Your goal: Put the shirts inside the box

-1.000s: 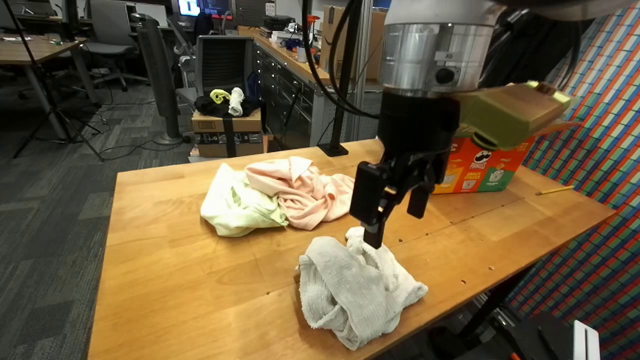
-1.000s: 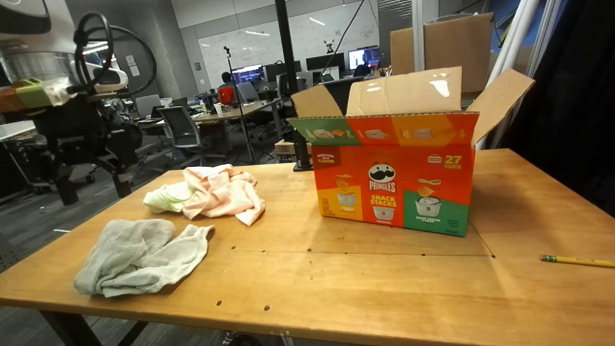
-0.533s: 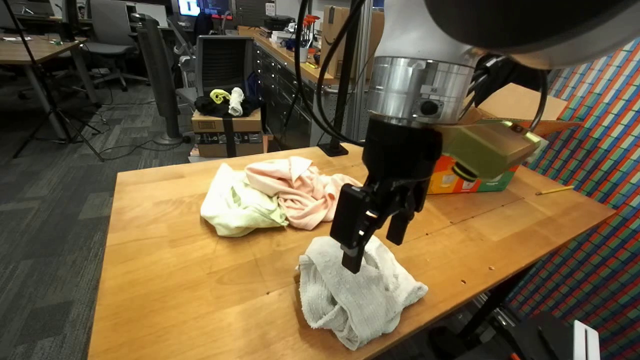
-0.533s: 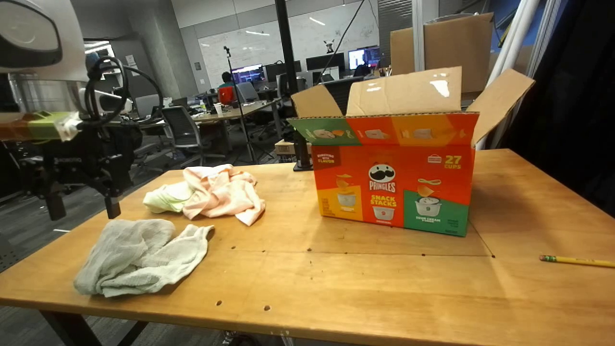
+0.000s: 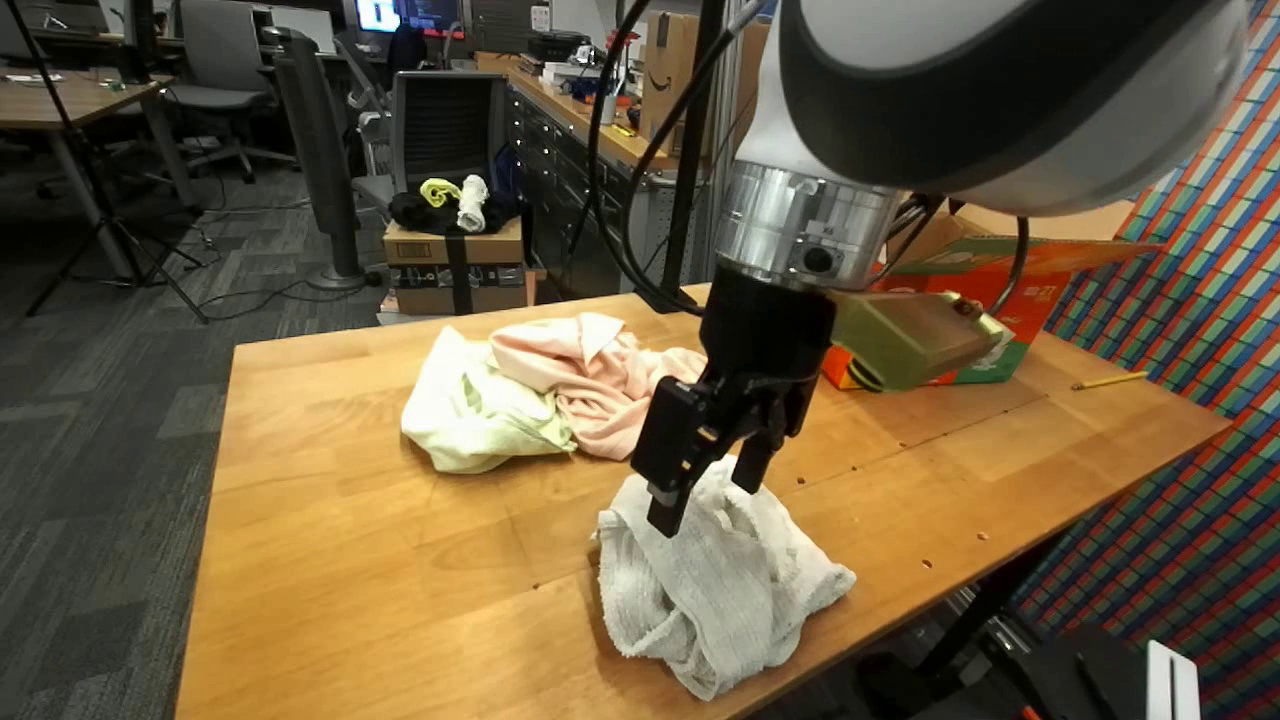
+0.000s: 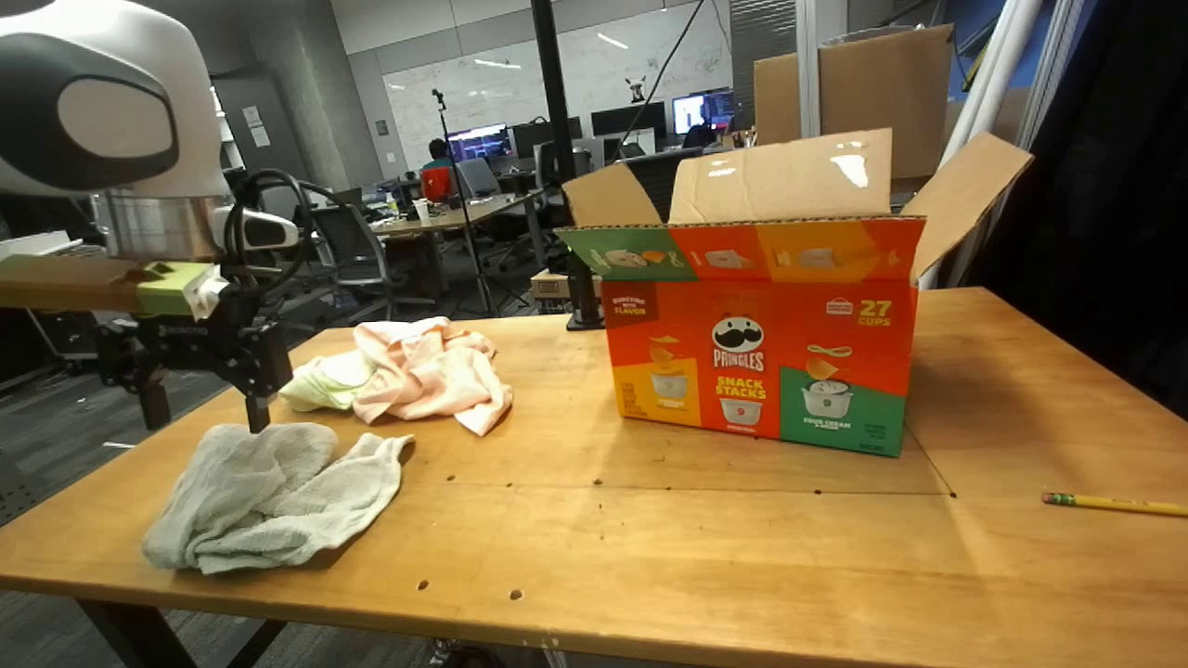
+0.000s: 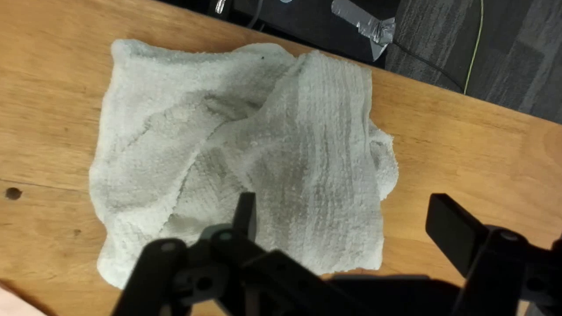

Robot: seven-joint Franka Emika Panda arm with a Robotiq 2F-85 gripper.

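A crumpled greyish-white cloth (image 5: pixel 725 590) lies near the table's edge; it also shows in an exterior view (image 6: pixel 278 501) and fills much of the wrist view (image 7: pixel 263 145). A pink cloth (image 5: pixel 600 390) (image 6: pixel 432 371) lies against a pale green one (image 5: pixel 480 415) (image 6: pixel 325 380) farther back. A red Pringles box (image 6: pixel 756 362) stands with its flaps open, partly hidden behind the arm in an exterior view (image 5: pixel 1045 285); its inside is mostly hidden. My gripper (image 5: pixel 706 503) (image 6: pixel 207 425) (image 7: pixel 344 197) is open and empty above the white cloth, one finger over it, the other beyond its edge.
A yellow pencil (image 5: pixel 1108 381) (image 6: pixel 1114 504) lies on the wooden table (image 6: pixel 696 557) near the box. A black upright post (image 6: pixel 583 297) stands at the table's far edge. A corner of the pink cloth (image 7: pixel 15 303) shows in the wrist view.
My open gripper has come down and shifted across over the white cloth, leftward in an exterior view and rightward in the opposite one. The cloths and the box have not moved.
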